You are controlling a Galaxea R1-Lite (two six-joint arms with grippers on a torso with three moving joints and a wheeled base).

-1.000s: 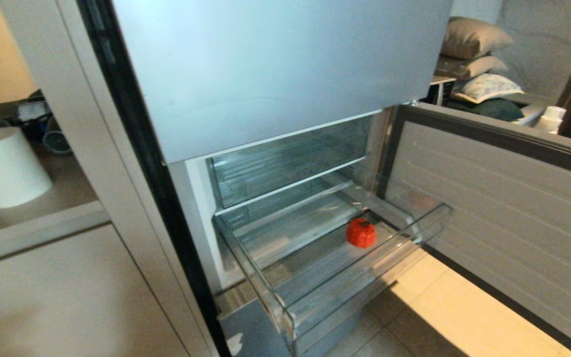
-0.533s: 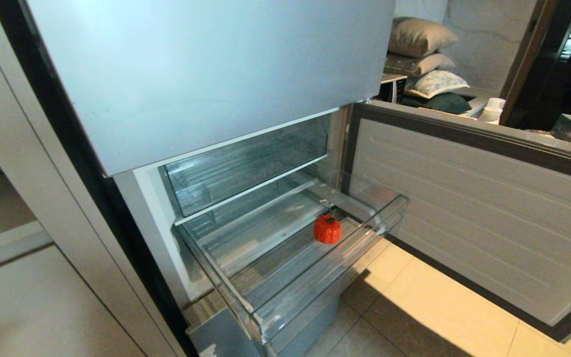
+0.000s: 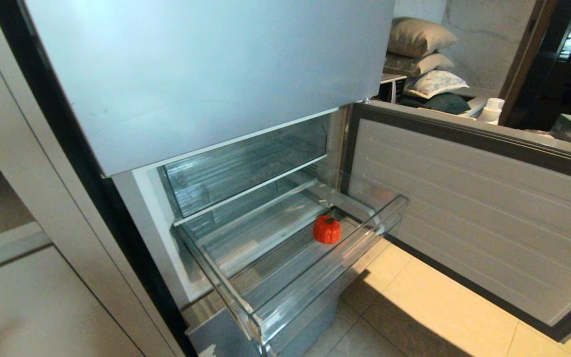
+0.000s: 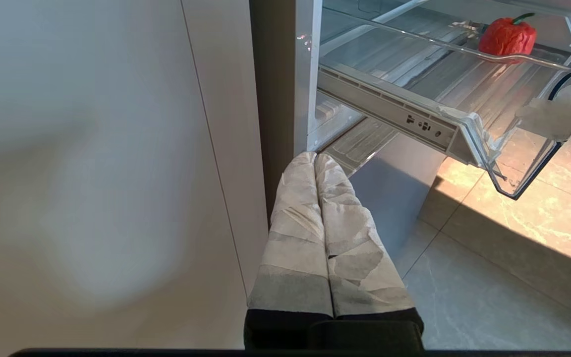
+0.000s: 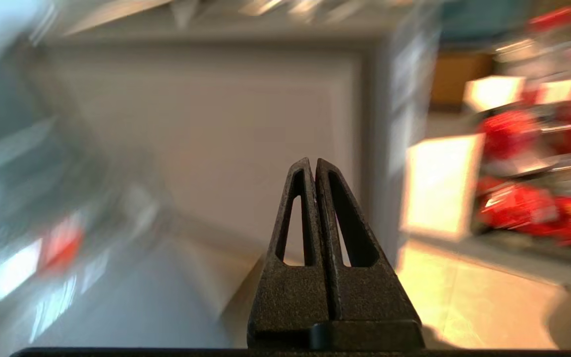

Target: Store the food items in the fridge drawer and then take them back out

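Observation:
A small glossy red pepper-like food item (image 3: 326, 229) lies on the ribbed bottom of the clear fridge drawer (image 3: 315, 287), which is pulled out, near its right end. From the left wrist the same food item (image 4: 507, 36) shows far off inside the drawer (image 4: 464, 124). My left gripper (image 4: 314, 157) is shut, its taped fingers pressed together, low beside the fridge's left edge. My right gripper (image 5: 314, 162) is shut with nothing in it, facing the white inner side of the open fridge door (image 5: 216, 124) in a blurred view. Neither arm shows in the head view.
The open lower fridge door (image 3: 474, 208) stands to the right of the drawer. A closed silver-blue upper panel (image 3: 206, 74) hangs above. A second clear bin (image 3: 246, 168) sits over the drawer. Beige cabinet fronts (image 3: 42, 297) are on the left, tiled floor (image 3: 424, 317) below, pillows (image 3: 419, 34) behind.
The whole head view has shifted left since a second ago, so the camera turned right; it has held still for the last half second. The pepper and drawer keep their places relative to each other.

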